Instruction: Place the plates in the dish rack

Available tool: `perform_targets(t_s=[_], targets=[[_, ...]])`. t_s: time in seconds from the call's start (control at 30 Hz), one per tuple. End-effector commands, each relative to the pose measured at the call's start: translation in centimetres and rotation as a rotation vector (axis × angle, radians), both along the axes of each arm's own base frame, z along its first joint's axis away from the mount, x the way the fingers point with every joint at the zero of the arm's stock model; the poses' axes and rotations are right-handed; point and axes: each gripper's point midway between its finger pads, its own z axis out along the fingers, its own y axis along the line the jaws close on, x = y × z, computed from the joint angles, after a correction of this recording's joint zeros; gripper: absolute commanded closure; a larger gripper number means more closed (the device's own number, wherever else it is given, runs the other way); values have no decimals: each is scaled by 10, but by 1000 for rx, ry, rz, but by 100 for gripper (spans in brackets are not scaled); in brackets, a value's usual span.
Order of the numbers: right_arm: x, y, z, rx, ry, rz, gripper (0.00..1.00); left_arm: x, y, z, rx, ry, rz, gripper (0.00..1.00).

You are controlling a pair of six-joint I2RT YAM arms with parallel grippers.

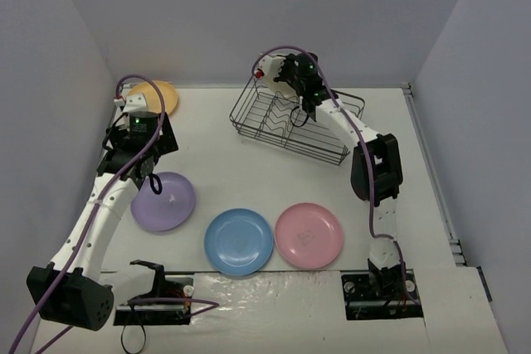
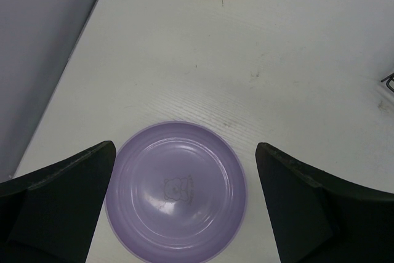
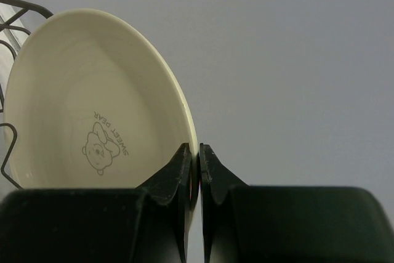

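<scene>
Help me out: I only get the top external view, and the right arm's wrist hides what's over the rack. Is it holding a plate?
Observer: Yes. The right wrist view shows the right fingers shut on the rim of the cream plate, held on edge.
Operator: Anything printed on it?
Observer: A small bear drawing with the words SWEET BEAR.
Operator: And the other arm?
Observer: The left fingers stand wide open in the left wrist view, framing the purple plate lying flat below.
</scene>
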Motion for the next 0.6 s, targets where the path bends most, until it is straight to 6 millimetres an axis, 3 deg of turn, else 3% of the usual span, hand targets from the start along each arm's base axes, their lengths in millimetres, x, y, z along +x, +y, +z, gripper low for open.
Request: perform_targets(t_s=[0.0,0.23,0.57], targets=[[3,-4,66,73,-168,-6,100,7,4,30,3,-83,11,3],[5,-7,43,118,-119,-18,90,6,3,29,-1,-79,9,3],[4,-12,26,195,-57,-41,77,4,-2,33,-29,-90,-11,3]])
